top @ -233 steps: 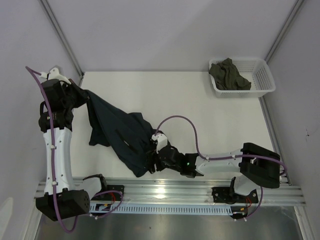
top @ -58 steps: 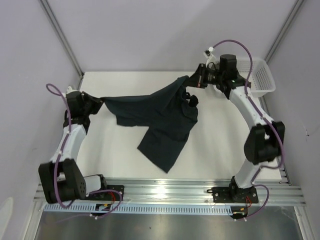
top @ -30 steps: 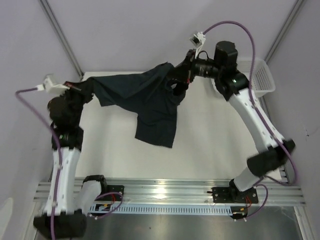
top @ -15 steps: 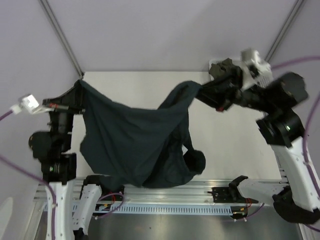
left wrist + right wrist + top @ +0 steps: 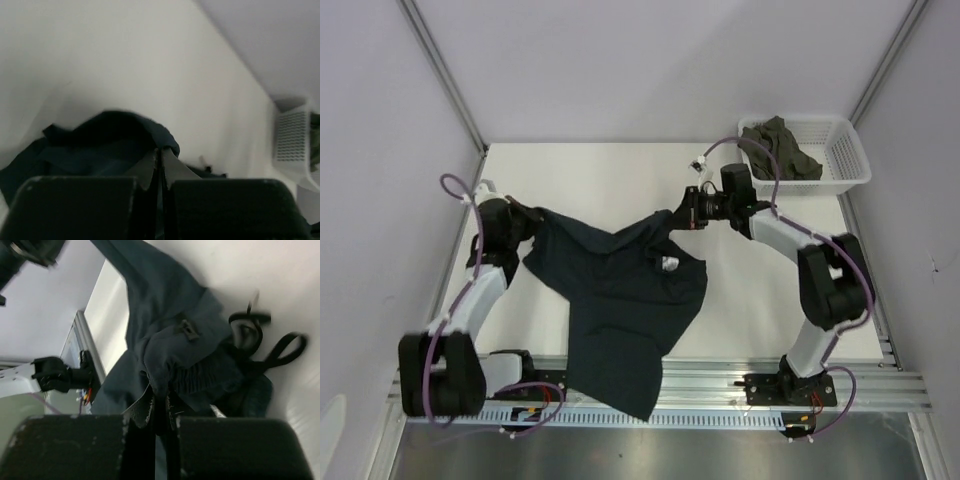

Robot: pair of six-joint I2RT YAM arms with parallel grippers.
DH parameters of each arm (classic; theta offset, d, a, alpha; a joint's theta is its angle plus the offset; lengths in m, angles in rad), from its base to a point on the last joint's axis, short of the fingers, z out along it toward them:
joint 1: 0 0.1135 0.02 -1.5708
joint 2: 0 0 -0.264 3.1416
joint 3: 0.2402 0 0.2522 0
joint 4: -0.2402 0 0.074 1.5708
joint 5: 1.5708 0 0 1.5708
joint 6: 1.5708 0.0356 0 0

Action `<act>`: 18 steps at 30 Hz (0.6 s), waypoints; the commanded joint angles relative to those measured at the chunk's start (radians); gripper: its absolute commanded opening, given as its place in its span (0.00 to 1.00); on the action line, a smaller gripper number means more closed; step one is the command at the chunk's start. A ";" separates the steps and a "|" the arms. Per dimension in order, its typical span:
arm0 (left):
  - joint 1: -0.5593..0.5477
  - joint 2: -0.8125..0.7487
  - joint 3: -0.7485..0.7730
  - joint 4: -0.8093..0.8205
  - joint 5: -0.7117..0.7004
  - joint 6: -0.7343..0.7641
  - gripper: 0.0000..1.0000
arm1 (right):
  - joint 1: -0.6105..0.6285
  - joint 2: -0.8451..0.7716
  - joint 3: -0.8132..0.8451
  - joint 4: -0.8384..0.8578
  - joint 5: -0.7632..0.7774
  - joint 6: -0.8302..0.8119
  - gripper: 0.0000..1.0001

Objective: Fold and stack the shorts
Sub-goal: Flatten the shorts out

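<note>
Shorts (image 5: 620, 290): held up between the two arms, the lower part draping onto the worktop, one leg trailing over the near edge onto the rail (image 5: 740, 376).
Left tool (image 5: 527, 218): pinching the shorts' left corner, fingers pressing together on the fabric.
Right tool (image 5: 682, 213): clamping a bunched fold at the right corner, beside the black cords (image 5: 260, 340).
Basket (image 5: 845, 150): sitting at the far right corner, holding an olive garment (image 5: 778, 146).
</note>
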 commanded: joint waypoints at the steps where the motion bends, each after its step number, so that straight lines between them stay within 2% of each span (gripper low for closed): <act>1: 0.003 0.188 -0.021 0.127 -0.101 -0.053 0.00 | -0.035 0.134 0.083 0.271 -0.040 0.064 0.00; 4: 0.033 0.300 -0.015 0.142 -0.092 -0.105 0.00 | -0.042 0.309 0.241 0.303 -0.063 0.086 0.00; 8: 0.079 0.339 -0.040 0.222 -0.063 -0.146 0.00 | -0.055 0.464 0.470 0.271 -0.071 0.084 0.00; 13: 0.102 0.317 -0.017 0.179 -0.123 -0.156 0.00 | -0.081 0.645 0.776 0.106 -0.040 0.018 0.00; 14: 0.107 0.324 -0.013 0.178 -0.129 -0.160 0.00 | -0.082 0.675 0.892 0.043 -0.029 0.003 0.07; 16: 0.127 0.345 0.014 0.173 -0.127 -0.170 0.00 | -0.088 0.785 1.031 -0.052 0.032 -0.040 0.30; 17: 0.133 0.362 0.023 0.168 -0.127 -0.170 0.00 | -0.091 0.820 1.161 -0.120 0.055 -0.048 0.55; 18: 0.141 0.398 0.032 0.162 -0.123 -0.176 0.00 | -0.098 0.850 1.210 -0.140 0.084 -0.048 0.75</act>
